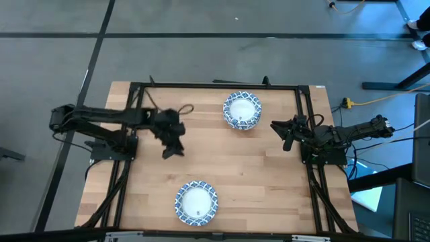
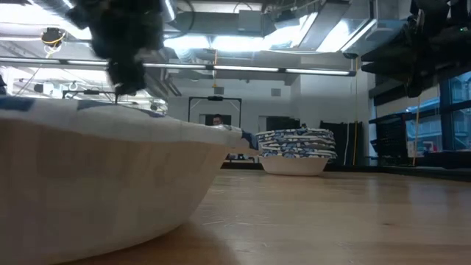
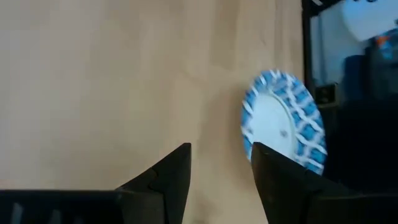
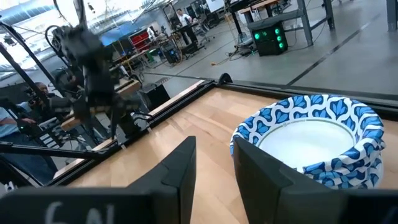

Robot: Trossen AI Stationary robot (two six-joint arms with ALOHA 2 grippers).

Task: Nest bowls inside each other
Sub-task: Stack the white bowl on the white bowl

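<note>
Single bowl (image 3: 283, 127) lies beyond left fingers (image 3: 171, 171), untouched.

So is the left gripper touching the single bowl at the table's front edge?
Apart. The high view shows the left gripper with bare wood between it and the front bowl.

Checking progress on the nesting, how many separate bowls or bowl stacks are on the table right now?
2. A stack of nested bowls sits at the table's far edge; its layered rims show in the low view, so more bowls hide inside. A single-looking bowl sits at the near edge.
</note>
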